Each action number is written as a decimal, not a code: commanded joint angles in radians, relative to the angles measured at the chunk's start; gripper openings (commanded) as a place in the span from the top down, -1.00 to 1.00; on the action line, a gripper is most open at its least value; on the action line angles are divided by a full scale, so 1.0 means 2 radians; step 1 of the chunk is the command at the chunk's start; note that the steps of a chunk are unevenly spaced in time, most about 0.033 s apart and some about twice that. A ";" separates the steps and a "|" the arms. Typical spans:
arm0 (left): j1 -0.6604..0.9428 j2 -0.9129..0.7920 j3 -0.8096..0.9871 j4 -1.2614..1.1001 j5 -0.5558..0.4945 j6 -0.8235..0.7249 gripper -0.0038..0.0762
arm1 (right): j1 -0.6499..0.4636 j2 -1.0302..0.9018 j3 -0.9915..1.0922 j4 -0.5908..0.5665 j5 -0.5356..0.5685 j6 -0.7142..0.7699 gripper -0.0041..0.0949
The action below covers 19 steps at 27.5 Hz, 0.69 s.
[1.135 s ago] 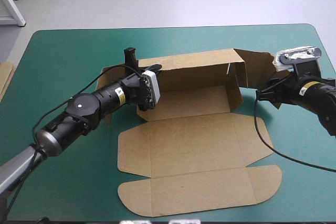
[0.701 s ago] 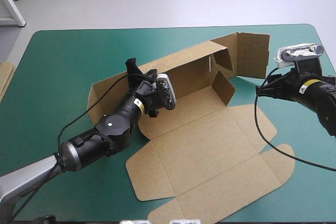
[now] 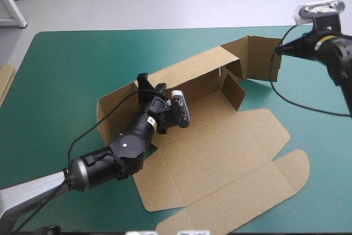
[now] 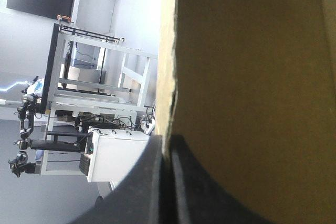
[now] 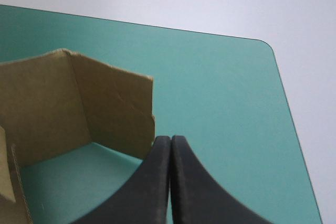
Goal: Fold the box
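Nearest me, the lid panels [image 3: 231, 196] of the box [image 3: 220, 141] are lying flat on the teal-green table [image 3: 66, 70]. The outermost one is reaching close to the near edge. The whole brown sheet is sitting in the middle of the cover, turned at a slant to the table's edges.

Behind the lid, the tray's floor is lying flat too, and the long wall [image 3: 187, 72] on its far side is standing raised. I am pinching that wall near its left end with my left gripper [image 4: 166, 141]. The two black fingers [image 4: 139, 187] are all but closed, one on each side of the board, and the wall's top edge is running up between them. My left arm is reaching in low from the near left corner, across the tray's left end (a strip of more board [image 3: 4, 83] is showing at the table's left edge, well apart from the box).

At the tray's right end a short inner flap [image 3: 234, 91] is standing up. Beyond it, the wing [image 3: 264, 56] at the end of the long wall is bending round and standing upright, near the far right corner of the table.

My right gripper [image 5: 170, 139] is hovering above the cover just beside that wing's outer edge. Its fingers are pressed together into one point, gripping nothing. I cannot tell whether the tip is touching the board.
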 commanded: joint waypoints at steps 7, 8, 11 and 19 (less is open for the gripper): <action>-0.005 -0.015 -0.012 0.030 -0.009 -0.006 0.93 | -0.082 0.196 -0.279 0.276 0.078 -0.152 0.96; -0.005 -0.015 -0.012 0.032 -0.016 -0.006 0.93 | -0.082 0.213 -0.298 0.278 0.085 -0.152 0.96; -0.005 -0.012 -0.012 0.055 -0.032 -0.005 0.93 | -0.082 0.254 -0.341 0.293 0.099 -0.154 0.96; -0.005 0.006 -0.012 0.103 -0.060 -0.005 0.93 | -0.082 0.294 -0.355 0.292 0.100 -0.175 0.96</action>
